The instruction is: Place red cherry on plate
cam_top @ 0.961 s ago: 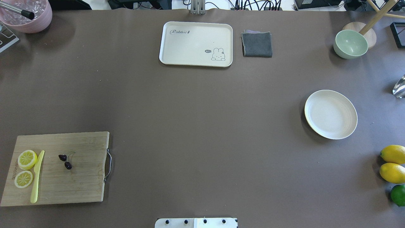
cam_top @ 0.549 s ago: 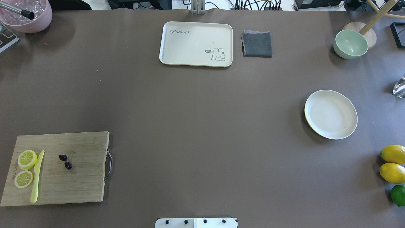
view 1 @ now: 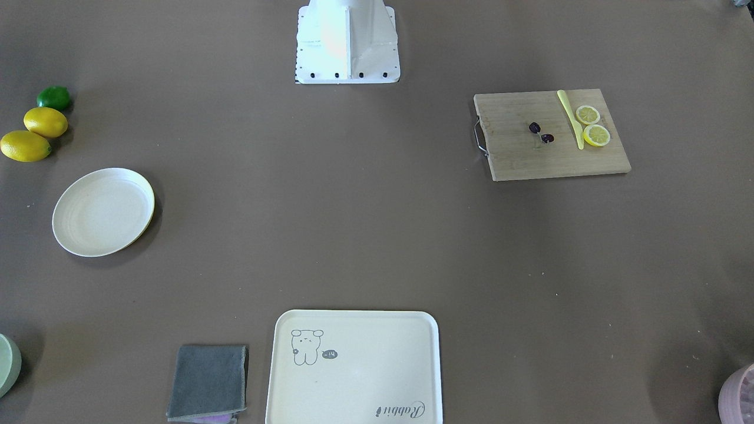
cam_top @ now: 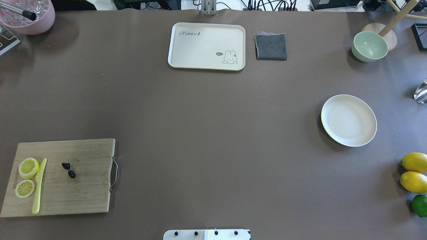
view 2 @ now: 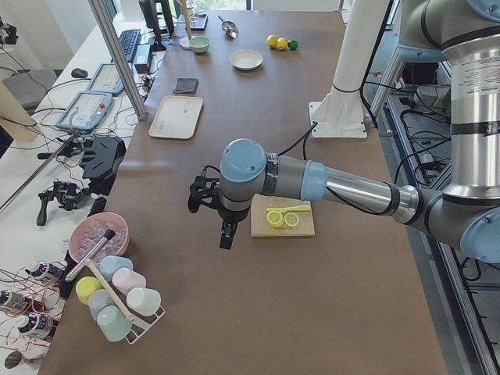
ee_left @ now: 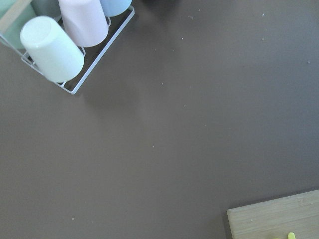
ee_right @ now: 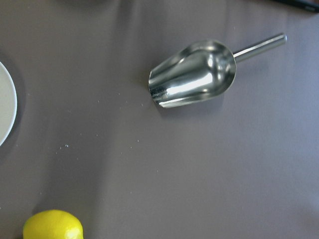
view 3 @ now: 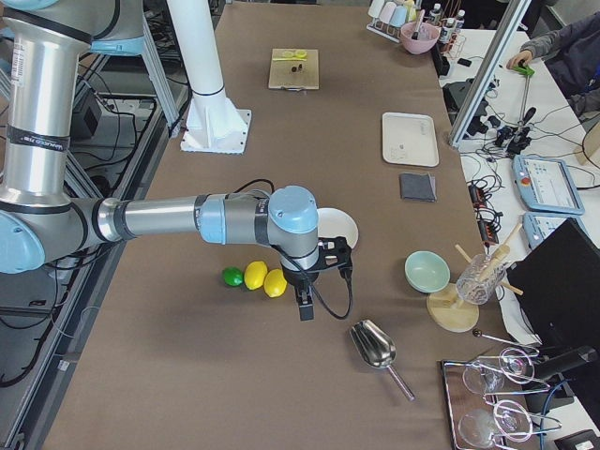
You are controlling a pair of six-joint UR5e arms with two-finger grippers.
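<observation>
Cherry (cam_top: 69,169): on board (cam_top: 83,196), worktop's (cam_top: 213,133) near left corner. Plate (cam_top: 348,120): by right edge, well apart. Left gripper (view 2: 226,234), right gripper (view 3: 305,306): spread or pressed together, cannot tell.

Muted brown tabletop (cam_top: 213,133), bright citrus accents.
Lower left, dark red-purple cherry pair (cam_top: 71,174) on pale bamboo board (cam_top: 86,196); right, cream-white round plate (cam_top: 348,120), yellowish edge; top centre, cream rectangular tray (cam_top: 206,46) with grey rabbit drawing.

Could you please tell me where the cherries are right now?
The cherries lie on the cutting board at the overhead view's lower left, on the robot's left side, just right of the yellow knife.
</observation>
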